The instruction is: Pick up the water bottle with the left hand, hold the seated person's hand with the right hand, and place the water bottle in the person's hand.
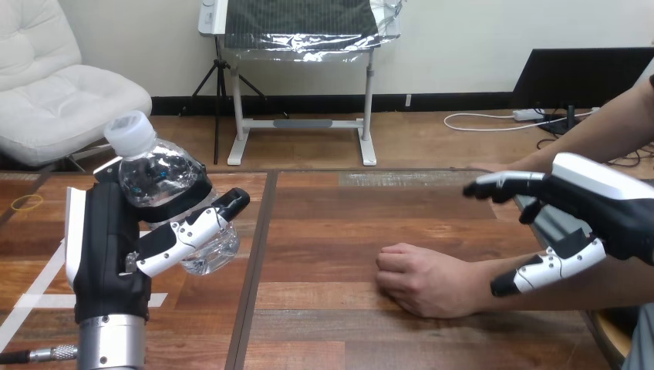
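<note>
A clear water bottle (158, 177) with a white cap tilts up to the left, lifted off the table. My left hand (116, 247) is shut on it, fingers and thumb curled round its body. The person's hand (420, 279) lies as a loose fist on the table at the lower middle right, its forearm running off to the right. My right hand (594, 204) hovers open over that forearm, fingers stretched toward the left and thumb below, apart from the fist. A second hand of the person (501, 166) rests near the table's far right edge.
The wooden table (324, 223) has a dark seam down its middle-left. White tape lines (35, 297) mark the left part. A yellow rubber band (27, 203) lies at the far left.
</note>
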Tool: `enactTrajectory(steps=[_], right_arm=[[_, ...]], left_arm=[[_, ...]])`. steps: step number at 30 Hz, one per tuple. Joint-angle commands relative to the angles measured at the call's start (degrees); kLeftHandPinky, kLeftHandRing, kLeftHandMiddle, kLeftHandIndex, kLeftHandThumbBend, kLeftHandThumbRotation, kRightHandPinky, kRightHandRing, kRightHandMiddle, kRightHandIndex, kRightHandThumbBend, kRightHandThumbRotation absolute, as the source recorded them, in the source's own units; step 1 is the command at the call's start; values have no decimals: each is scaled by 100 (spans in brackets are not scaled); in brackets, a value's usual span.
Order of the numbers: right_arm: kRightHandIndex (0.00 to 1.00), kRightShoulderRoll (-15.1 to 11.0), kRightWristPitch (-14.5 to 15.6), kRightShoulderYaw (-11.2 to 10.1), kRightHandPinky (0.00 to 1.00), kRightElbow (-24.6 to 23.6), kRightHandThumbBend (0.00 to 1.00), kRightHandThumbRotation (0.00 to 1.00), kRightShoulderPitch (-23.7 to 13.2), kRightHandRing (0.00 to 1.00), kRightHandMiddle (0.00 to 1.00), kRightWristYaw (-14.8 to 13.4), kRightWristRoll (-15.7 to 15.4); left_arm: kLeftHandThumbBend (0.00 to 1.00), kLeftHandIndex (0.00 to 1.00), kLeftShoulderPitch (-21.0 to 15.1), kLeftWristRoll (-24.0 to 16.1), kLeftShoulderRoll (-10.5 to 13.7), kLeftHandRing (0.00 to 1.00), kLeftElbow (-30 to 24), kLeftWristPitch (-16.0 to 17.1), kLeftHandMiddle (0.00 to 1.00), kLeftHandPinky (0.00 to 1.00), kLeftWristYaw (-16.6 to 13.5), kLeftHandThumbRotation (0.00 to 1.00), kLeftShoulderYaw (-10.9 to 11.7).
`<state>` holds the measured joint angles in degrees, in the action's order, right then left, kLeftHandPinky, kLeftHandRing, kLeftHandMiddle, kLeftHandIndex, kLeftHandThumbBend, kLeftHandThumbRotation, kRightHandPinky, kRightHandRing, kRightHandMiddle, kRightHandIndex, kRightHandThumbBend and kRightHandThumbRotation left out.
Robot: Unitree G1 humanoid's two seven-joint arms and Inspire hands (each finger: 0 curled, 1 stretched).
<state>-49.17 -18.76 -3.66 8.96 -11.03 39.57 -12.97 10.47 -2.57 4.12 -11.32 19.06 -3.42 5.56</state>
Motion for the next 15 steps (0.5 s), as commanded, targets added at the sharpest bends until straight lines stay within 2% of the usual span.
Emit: enactTrajectory(steps=[1,9,15], right_arm=[[89,-259,190,131,76,-26,100,44,-458,88,88,188,-66],[88,-353,-7,290,79,137,100,45,-582,87,87,272,-272],[87,-409,-165,382,87,255,100,45,-672,88,88,267,-460]], left_arm=[[56,36,-329,80,32,25,-195,155,32,20,34,0,52],[56,36,-331,67,33,25,-202,128,32,20,44,0,71],[57,36,-330,69,26,26,-200,110,32,20,42,0,79]])
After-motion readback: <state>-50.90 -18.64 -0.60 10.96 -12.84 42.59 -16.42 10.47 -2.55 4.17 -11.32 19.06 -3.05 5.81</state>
